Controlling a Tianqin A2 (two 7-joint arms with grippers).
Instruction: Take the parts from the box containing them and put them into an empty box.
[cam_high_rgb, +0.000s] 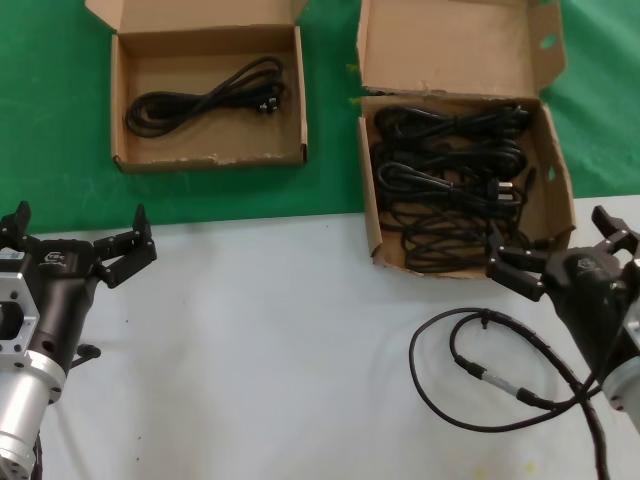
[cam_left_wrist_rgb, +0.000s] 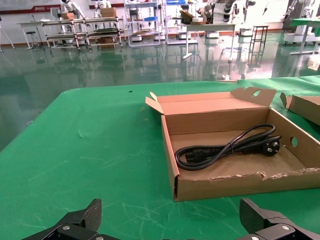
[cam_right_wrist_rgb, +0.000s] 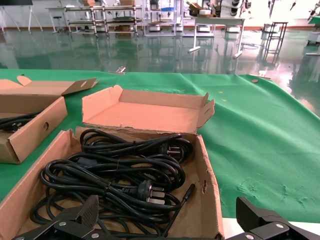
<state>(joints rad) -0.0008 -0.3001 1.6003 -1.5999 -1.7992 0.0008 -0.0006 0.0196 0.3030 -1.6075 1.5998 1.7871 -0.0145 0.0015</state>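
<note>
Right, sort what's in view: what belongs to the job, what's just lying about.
Job:
- power cords in the larger box
- smaller box, one cord inside
- left gripper, right gripper, both open

Lying about:
- thin looped cable on the white table

Cords (cam_high_rgb: 452, 182) apparently filling larger box (cam_high_rgb: 562, 190)

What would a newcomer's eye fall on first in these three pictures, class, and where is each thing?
First, the tangle of black power cords filling the larger cardboard box on the green cloth, ahead of the right end effector, which hangs open at its near rim. Next, the smaller box to the left, holding one coiled cord. The left end effector waits open over the white surface, apart from both boxes.
</note>
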